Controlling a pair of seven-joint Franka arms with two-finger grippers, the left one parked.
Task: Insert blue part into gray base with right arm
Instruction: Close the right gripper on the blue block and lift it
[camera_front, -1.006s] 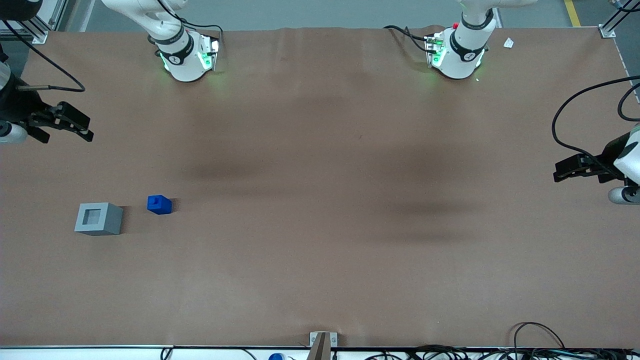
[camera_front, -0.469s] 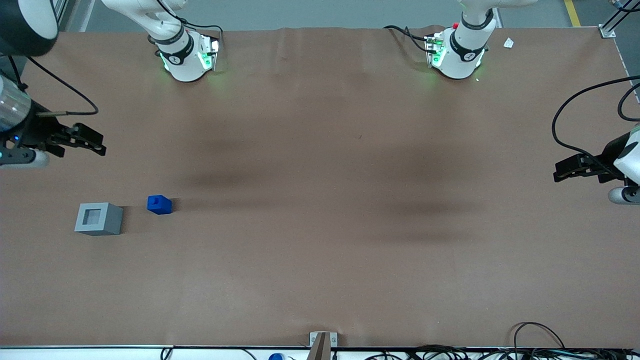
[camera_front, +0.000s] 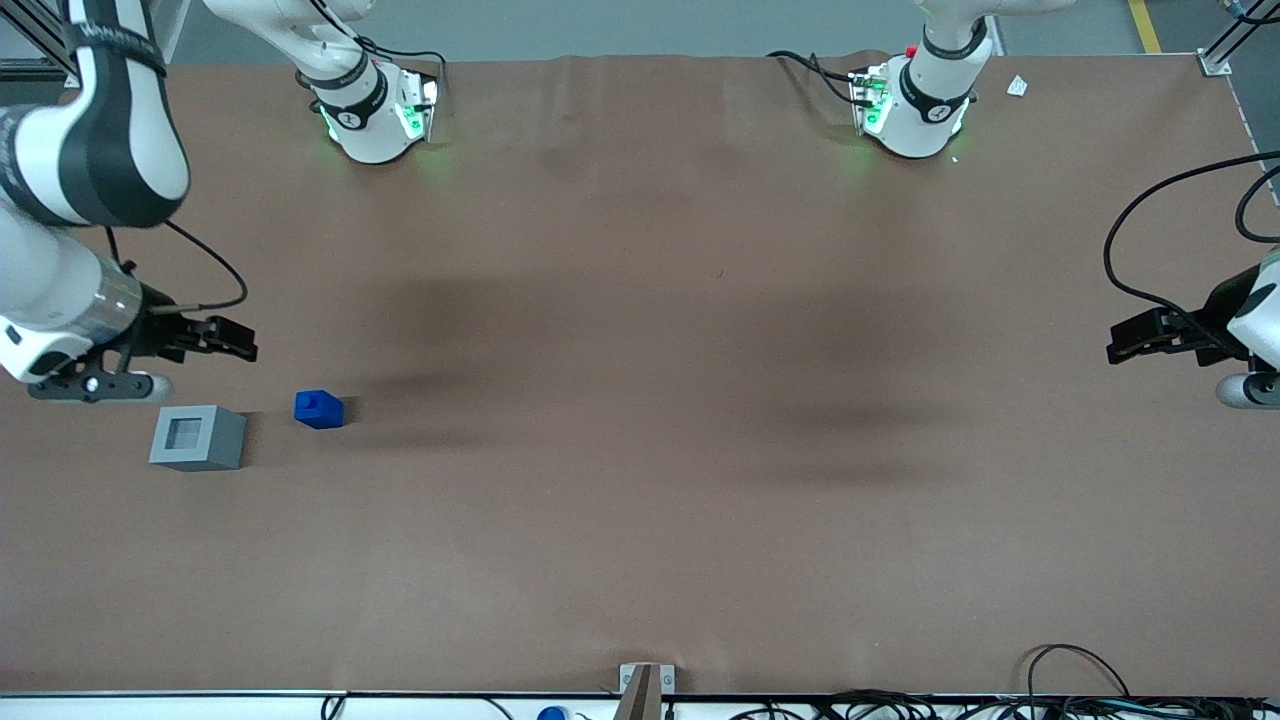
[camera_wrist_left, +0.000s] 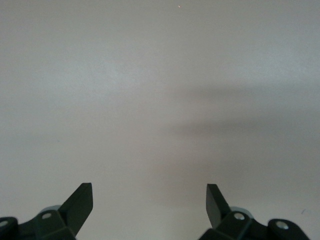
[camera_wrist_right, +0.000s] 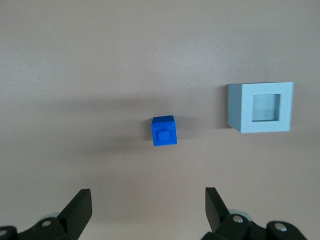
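a robotics lab: bolted arm bases (camera_front: 375, 115), brown-covered table (camera_front: 640, 520), loose cables (camera_front: 1060, 690).

We see the blue part (camera_front: 319, 409) upright, stud on top, on the worktop just beside the gray base (camera_front: 198, 437), apart from it. Both lie below our spread end effector (camera_front: 236, 343), nearer the front camera.

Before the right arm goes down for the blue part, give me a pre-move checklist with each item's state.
1. Gripper open: ok, fingers spread wide.
2. Gripper empty: ok.
3. Blue part upright on the table, stud up: ok.
4. Blue part free of the gray base: ok, they stand apart.
5. Base recess facing up and unblocked: ok.
6. Gripper over the blue part: not ok, it hangs farther from the front camera.
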